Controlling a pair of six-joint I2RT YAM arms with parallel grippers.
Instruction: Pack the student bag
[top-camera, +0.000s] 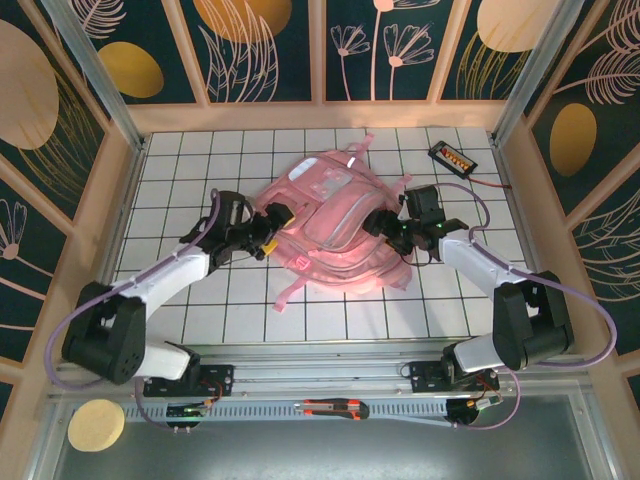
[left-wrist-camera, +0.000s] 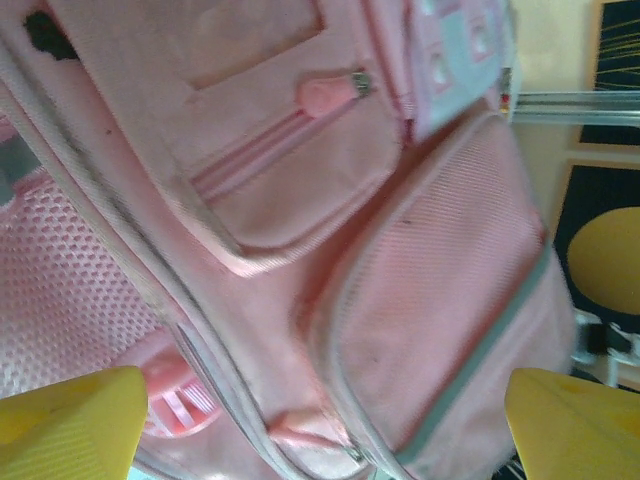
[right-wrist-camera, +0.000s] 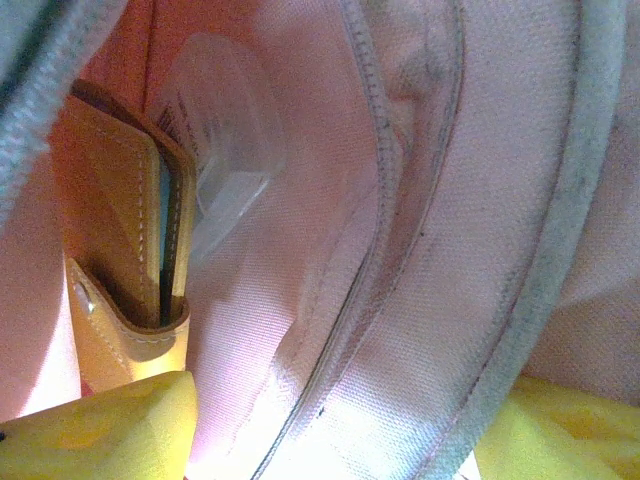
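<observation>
**Student bag.** The pink student bag (top-camera: 335, 235) lies flat on the white gridded table (top-camera: 200, 160). It sits between the two grippers, and each gripper meets one of its sides.

**Left gripper.** The left gripper (top-camera: 271, 230) is at the bag's edge, pointing in toward it. Its yellow fingers (left-wrist-camera: 70, 425) are spread wide, with nothing held between them. In the wrist view the bag's front lies straight ahead of the open jaws. A mesh pocket (left-wrist-camera: 440, 270) edged in grey is ahead and toward the right finger. A zipped pocket is farther ahead, with its pink zip pull (left-wrist-camera: 325, 95) near the middle. A pink plastic buckle (left-wrist-camera: 175, 400) lies just beside the left finger.

**Right gripper.** The right gripper (top-camera: 388, 228) is at the opposite edge of the bag, with its tips among the fabric. Its yellow fingertips (right-wrist-camera: 100, 430) stand apart. Piped pink fabric curves across the gap just ahead of them. Whether either pad bears on the fabric cannot be told. Ahead of the left finger, inside the bag, a tan leather cover (right-wrist-camera: 110, 220) stands on edge. A clear plastic pack (right-wrist-camera: 225, 120) with a printed label lies just beyond the cover, touching it.

**Other items.**
- A black device (top-camera: 452, 157) with orange buttons and a red lead lies beyond the right gripper and out to its right, well apart from it.
- A utility knife (top-camera: 335, 408) rests behind both grippers, on the rail between the arm bases.
</observation>
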